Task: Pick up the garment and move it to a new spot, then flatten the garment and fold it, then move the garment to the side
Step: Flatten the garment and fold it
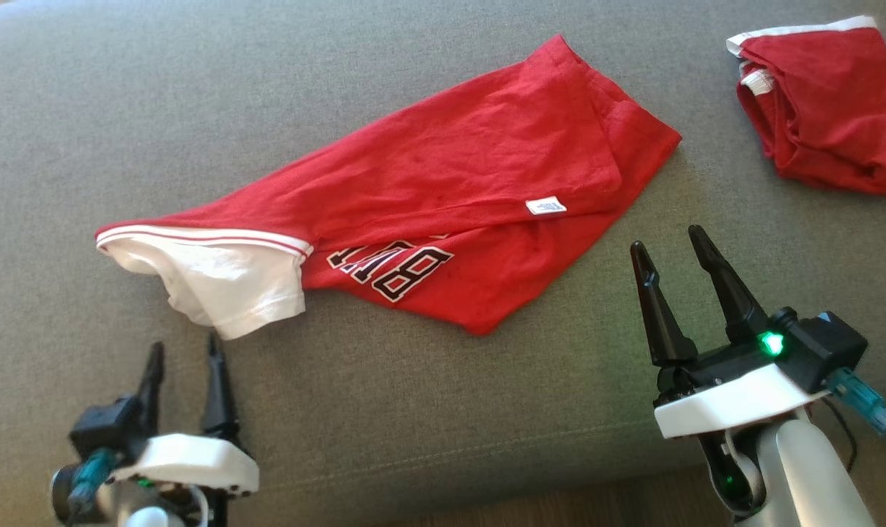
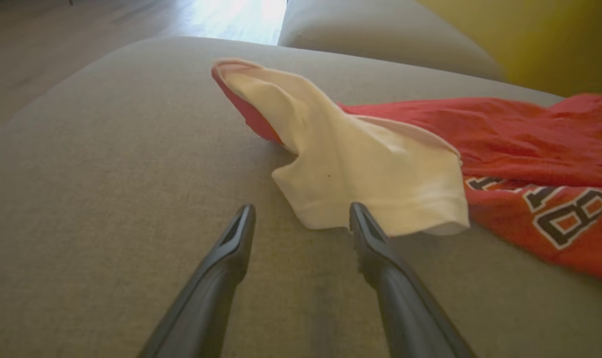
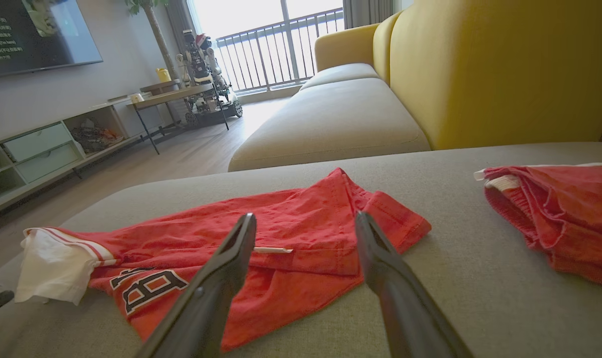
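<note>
A red garment (image 1: 443,183) with a white sleeve (image 1: 223,282) and black-and-white lettering lies folded lengthwise across the grey sofa seat (image 1: 414,410); a small white label shows near its right part. My left gripper (image 1: 183,351) stands open just below the white sleeve (image 2: 360,169), with nothing between its fingers. My right gripper (image 1: 670,245) is open too, hovering near the garment's lower right edge (image 3: 301,233), apart from the cloth.
A second red garment (image 1: 824,102) with white trim lies crumpled at the far right of the seat. The sofa's front edge and wooden floor (image 1: 560,505) run along the bottom. A yellow backrest (image 3: 500,64) rises behind the seat.
</note>
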Tool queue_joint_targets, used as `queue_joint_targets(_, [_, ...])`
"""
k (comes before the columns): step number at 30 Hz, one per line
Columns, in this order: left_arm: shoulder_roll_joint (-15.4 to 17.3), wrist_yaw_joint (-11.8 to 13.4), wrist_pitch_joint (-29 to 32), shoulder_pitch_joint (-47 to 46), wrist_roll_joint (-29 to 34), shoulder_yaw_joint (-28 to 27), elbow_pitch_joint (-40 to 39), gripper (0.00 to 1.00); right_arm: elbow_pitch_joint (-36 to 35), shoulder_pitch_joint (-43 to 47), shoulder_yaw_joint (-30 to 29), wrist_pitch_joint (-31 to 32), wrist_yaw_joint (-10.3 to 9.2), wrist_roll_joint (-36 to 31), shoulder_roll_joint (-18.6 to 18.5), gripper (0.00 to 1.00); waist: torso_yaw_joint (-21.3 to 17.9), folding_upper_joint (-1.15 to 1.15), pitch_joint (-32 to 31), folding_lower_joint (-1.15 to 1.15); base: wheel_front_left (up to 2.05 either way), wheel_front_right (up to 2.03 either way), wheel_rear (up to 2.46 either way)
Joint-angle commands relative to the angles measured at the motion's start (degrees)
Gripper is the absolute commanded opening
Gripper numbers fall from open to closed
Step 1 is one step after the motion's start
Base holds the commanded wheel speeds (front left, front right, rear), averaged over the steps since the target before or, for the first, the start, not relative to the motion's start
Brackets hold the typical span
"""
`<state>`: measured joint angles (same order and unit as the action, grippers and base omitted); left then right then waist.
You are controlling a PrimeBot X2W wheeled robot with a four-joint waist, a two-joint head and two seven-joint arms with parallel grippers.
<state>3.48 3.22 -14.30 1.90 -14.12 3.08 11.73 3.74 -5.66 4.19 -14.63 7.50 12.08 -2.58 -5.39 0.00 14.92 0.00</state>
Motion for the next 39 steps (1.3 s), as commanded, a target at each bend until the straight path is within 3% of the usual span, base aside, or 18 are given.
queue_joint_targets(1, [0.57,-0.44,-0.69,-2.51,0.59,-1.57,-0.74,1.0,-1.76,-1.01,1.41,-0.37,-0.01,-0.33,-0.3,1.0,0.02,0.0,-0.2,0.0,0.0,0.0,0.0])
queue_joint_targets(17, [0.87,-3.15,-0.7,-10.24,1.29,-4.31,12.44,1.0,-1.76,-0.81,1.47,-0.37,-0.01,-1.42,-0.3,1.0,-0.47,0.0,-0.46,0.0,0.0,0.0,0.0])
queue_joint_targets(28, [0.18,-8.28,-0.7,-12.12,-0.71,-4.28,16.01,1.0,-1.7,-0.82,1.06,-0.37,-0.01,-2.14,-0.3,1.0,-0.67,0.0,-0.68,0.0,0.0,0.0,0.0])
queue_joint_targets(29, [0.17,-8.64,-0.7,-12.32,-0.67,-4.04,16.47,0.9,-1.72,-0.86,1.06,-0.37,-0.01,-2.19,-0.3,1.0,-0.66,0.0,-0.74,0.0,0.0,0.0,0.0])
queue_joint_targets(31, [0.13,-9.23,-0.7,-12.75,-0.95,-3.77,17.4,0.49,-1.72,-0.87,1.03,-0.37,-0.01,-2.29,-0.3,1.0,-0.58,0.0,-0.89,0.0,0.0,0.0,0.0])
queue_joint_targets(32, [0.13,-9.44,-0.7,-13.0,-0.85,-3.66,17.48,0.44,-1.73,-0.85,1.02,-0.37,-0.01,-2.36,-0.3,1.0,-0.54,0.0,-0.98,0.0,0.0,0.0,0.0])
queue_joint_targets(34, [0.11,-9.74,-0.7,-13.27,-0.69,-3.53,17.75,0.0,-1.7,-0.73,1.0,-0.37,-0.01,-2.54,-0.3,1.0,-0.45,0.0,-1.25,0.0,0.0,0.0,0.0])
queue_joint_targets(39, [0.0,-10.21,-0.7,-12.78,-0.76,-3.57,17.21,0.0,-1.87,-0.53,1.13,-0.37,-0.01,-3.3,-0.3,1.0,0.04,0.0,-2.16,0.0,0.0,0.0,0.0])
